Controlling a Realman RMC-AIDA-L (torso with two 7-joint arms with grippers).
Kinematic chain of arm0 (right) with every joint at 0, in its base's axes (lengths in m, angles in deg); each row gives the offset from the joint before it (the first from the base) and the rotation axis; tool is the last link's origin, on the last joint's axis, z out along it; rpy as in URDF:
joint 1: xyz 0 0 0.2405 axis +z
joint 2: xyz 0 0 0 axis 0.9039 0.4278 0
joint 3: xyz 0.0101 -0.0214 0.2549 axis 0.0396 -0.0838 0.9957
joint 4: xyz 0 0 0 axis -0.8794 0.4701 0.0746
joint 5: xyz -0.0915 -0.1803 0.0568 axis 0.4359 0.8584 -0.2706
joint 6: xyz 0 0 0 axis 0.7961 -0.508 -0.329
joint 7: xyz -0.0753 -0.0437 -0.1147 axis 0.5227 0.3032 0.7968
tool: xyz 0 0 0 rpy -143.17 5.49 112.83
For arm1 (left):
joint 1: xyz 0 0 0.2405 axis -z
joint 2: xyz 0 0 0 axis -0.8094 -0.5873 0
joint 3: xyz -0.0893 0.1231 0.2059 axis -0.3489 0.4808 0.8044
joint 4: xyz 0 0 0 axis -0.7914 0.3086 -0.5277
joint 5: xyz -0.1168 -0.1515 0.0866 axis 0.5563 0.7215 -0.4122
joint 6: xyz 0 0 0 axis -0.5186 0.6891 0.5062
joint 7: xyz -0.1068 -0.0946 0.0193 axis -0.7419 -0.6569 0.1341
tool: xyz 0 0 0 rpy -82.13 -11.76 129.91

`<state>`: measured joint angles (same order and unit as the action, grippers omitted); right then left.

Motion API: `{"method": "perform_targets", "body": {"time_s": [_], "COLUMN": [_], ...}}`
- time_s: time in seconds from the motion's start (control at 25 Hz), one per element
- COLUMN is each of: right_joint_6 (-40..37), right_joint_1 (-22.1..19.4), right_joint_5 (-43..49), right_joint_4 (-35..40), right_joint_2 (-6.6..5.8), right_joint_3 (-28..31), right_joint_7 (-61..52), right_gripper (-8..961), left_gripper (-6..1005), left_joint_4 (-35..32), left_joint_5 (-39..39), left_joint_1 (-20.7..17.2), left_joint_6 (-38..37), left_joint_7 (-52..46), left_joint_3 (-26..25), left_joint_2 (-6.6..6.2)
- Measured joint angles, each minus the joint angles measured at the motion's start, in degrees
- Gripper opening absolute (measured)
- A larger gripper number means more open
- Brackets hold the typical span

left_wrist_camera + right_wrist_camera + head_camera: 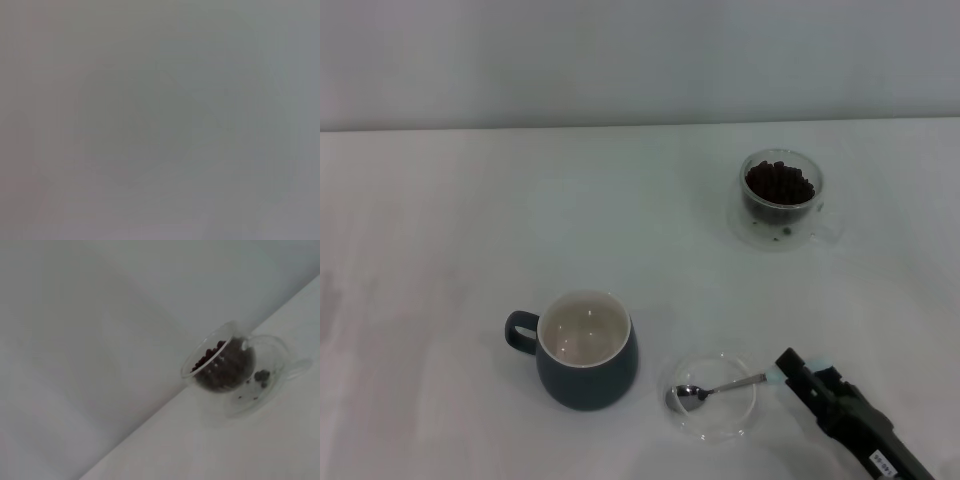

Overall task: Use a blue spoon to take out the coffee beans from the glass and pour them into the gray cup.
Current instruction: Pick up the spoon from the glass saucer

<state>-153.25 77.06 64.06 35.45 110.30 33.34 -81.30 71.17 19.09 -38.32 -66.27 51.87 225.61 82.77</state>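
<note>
The blue spoon (720,388) lies with its silver bowl in a flat clear dish (740,415) at the front, its pale-blue handle pointing right. My right gripper (794,372) is at the front right, open at that handle's end. The gray cup (586,350) stands upright left of the dish, its cream inside bare. The glass (781,196) stands at the back right, holding coffee beans (778,183). The right wrist view shows the glass (270,347) and the coffee beans (222,365), but not its own fingers. The left gripper is out of view.
The white table (470,220) runs back to a pale wall (620,60). The left wrist view shows only blurred grey. The cup's loop handle (519,330) points left.
</note>
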Motion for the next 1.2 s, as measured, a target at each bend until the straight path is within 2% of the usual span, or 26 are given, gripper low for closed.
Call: {"method": "perform_targets", "body": {"time_s": [0.48,0.72,0.92,1.2], "right_joint_6": [0.6,1.2,1.5,2.5], "right_joint_1": [0.3,0.7,1.4,1.7], "right_joint_5": [1.7,1.8,1.8,2.2], "right_joint_4": [-0.4,-0.2,0.0,0.1], "right_joint_2": [0.04,0.04,0.01,-0.03], "right_joint_3": [0.8,1.6,1.4,1.4], "right_joint_7": [-0.4,-0.7,-2.0,-3.0], "right_gripper": [866,792,582,464], "left_gripper": [892,891,891,891], "left_joint_4": [0.1,0.0,0.0,0.1], "left_joint_5": [0.0,0.0,0.0,0.2], "left_joint_1": [-1.3,-1.5,-1.5,-1.5], "left_joint_6": [0.0,0.0,0.0,-0.1], "left_joint_7": [0.0,0.0,0.0,0.0], "left_joint_3": [0.0,0.0,0.0,0.0], "left_joint_2": [0.05,0.05,0.05,0.05]}}
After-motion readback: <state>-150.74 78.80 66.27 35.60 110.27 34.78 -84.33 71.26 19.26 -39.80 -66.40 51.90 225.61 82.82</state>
